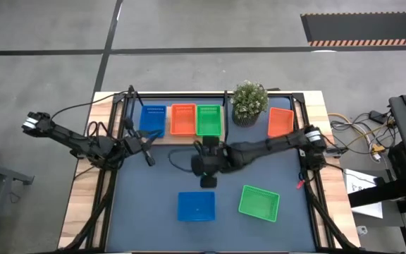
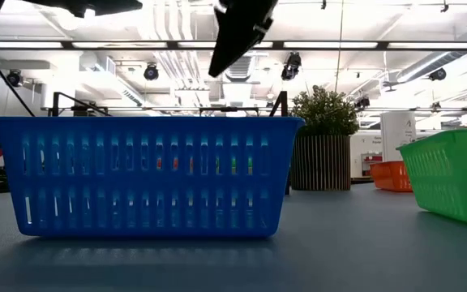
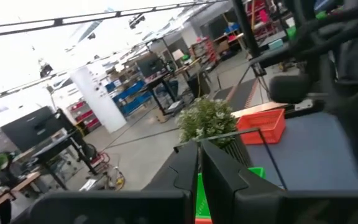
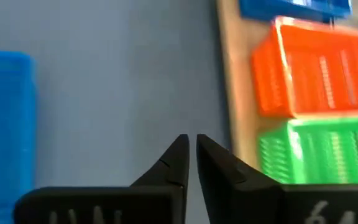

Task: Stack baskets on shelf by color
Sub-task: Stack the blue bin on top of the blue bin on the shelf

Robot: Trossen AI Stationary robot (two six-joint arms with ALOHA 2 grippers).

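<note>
On the wooden shelf (image 1: 166, 134) at the table's far edge stand a blue basket (image 1: 154, 118), an orange basket (image 1: 182, 118) and a green basket (image 1: 208, 120), side by side. A second orange basket (image 1: 280, 121) sits on the tabletop right of the plant. A blue basket (image 1: 197, 206) and a green basket (image 1: 259, 202) rest on their bottoms near the front edge. My right gripper (image 1: 206, 169) hangs empty and shut above mid-table, between the shelf and the loose blue basket (image 4: 5, 118). My left gripper (image 1: 146, 149) is shut and empty, just in front of the shelf's blue basket.
A potted plant (image 1: 249, 102) stands at the shelf's right end, next to the loose orange basket (image 3: 263, 124). Black frame posts rise at the shelf's corners. Bare tabletop lies to the left of the loose blue basket (image 2: 144, 174) and between both arms.
</note>
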